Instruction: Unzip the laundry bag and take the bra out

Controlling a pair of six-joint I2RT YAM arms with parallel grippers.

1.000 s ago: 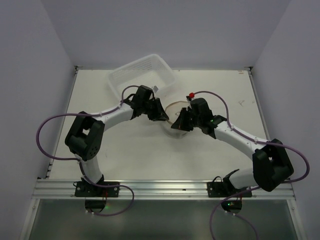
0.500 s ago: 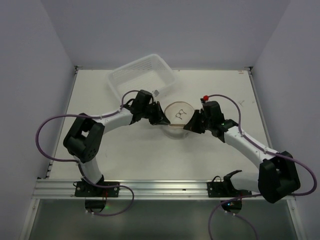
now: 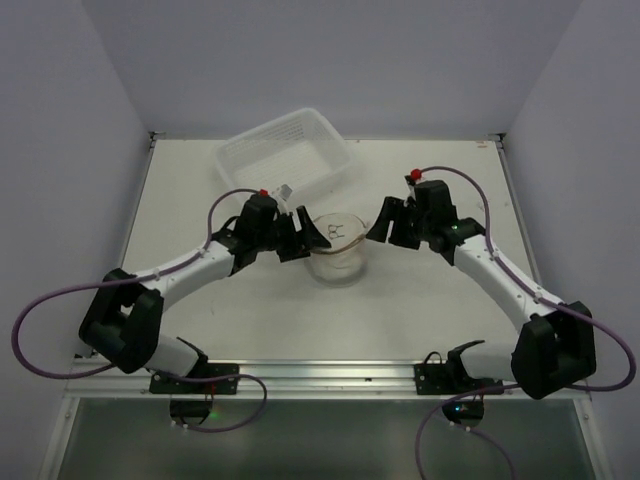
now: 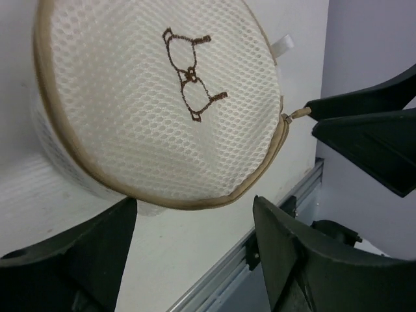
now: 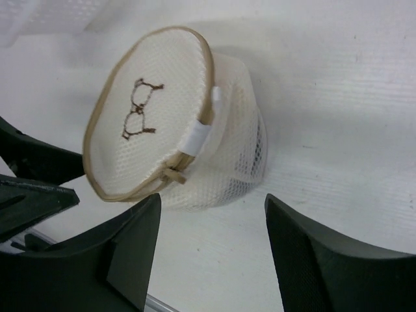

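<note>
The laundry bag (image 3: 337,250) is a round white mesh pouch with tan trim, standing on the table between both arms, its flat face with the bra drawing (image 4: 192,75) tilted up. A tan zipper pull (image 5: 174,174) sticks out at the rim (image 4: 299,113). My left gripper (image 3: 307,240) is open just left of the bag, with nothing between its fingers (image 4: 195,224). To the bag's right, a little apart from it, my right gripper (image 3: 383,222) also stands open and empty (image 5: 208,218). The bra is hidden; nothing of it shows through the mesh wall.
A white rectangular plastic basket (image 3: 285,150) stands at the back, behind the left gripper. The table's metal front rail (image 3: 320,375) runs along the near edge. Grey walls close in the table on three sides.
Both grippers, shut at the bag's rim before, have opened and drawn back from it. The left arm has swung back to the left. The bag now stands free with its face tilted.
</note>
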